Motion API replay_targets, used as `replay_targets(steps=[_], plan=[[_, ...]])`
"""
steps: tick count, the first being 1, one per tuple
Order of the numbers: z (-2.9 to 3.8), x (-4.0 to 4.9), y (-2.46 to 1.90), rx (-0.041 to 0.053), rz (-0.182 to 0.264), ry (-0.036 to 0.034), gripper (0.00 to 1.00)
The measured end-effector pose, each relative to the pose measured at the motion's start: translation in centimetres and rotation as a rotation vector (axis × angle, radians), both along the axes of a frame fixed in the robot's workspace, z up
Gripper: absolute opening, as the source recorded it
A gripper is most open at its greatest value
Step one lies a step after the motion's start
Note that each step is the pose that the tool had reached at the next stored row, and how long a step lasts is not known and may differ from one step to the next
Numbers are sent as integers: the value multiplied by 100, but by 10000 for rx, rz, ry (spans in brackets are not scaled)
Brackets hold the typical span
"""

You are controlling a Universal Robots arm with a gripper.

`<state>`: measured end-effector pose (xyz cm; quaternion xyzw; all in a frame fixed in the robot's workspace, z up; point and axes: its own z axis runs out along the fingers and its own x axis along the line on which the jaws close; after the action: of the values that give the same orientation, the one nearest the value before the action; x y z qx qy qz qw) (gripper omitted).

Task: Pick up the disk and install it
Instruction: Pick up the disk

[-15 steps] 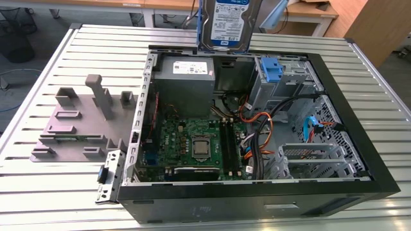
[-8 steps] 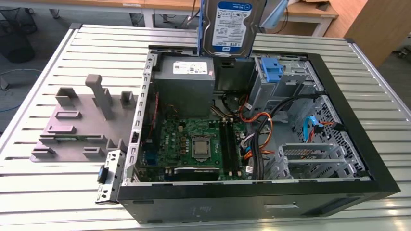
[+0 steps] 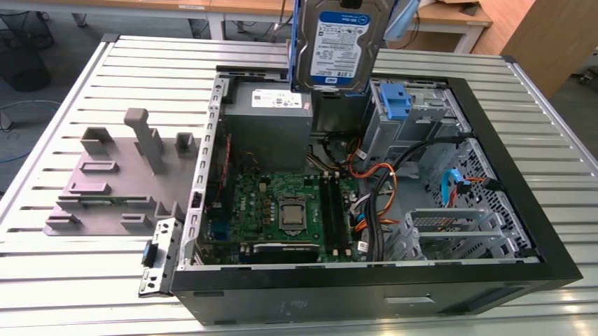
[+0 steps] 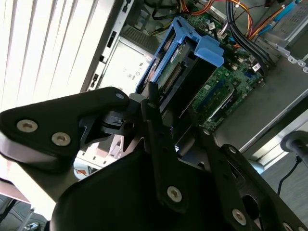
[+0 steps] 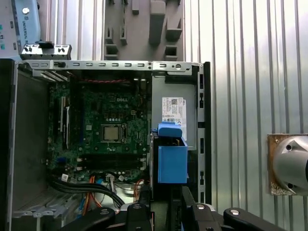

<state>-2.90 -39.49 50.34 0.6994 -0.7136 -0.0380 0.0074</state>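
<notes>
The disk [image 3: 340, 43], silver-grey with a white-and-blue label and blue side rails, hangs upright in the air above the far part of the open computer case [image 3: 523, 274], between the power supply [image 3: 269, 106] and the drive bay [image 3: 400, 106]. In the second wrist view my gripper [image 4: 175, 118] is shut on the disk [image 4: 179, 72], its black fingers [image 4: 155, 113] clamping the flat faces. In the first wrist view the disk's blue end [image 5: 172, 164] sticks out past my gripper [image 5: 166, 208], over the case's inside.
The case lies on its side on a slatted metal table [image 3: 94, 280], with the motherboard [image 3: 280, 204] and loose cables [image 3: 379, 183] exposed. A grey plastic stand [image 3: 122, 175] with upright posts sits at the exterior view's left of the case.
</notes>
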Motion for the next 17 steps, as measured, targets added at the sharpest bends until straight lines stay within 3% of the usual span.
replay_targets(steps=[17], plan=[[-37,25,-354,2,-19,-1,35]])
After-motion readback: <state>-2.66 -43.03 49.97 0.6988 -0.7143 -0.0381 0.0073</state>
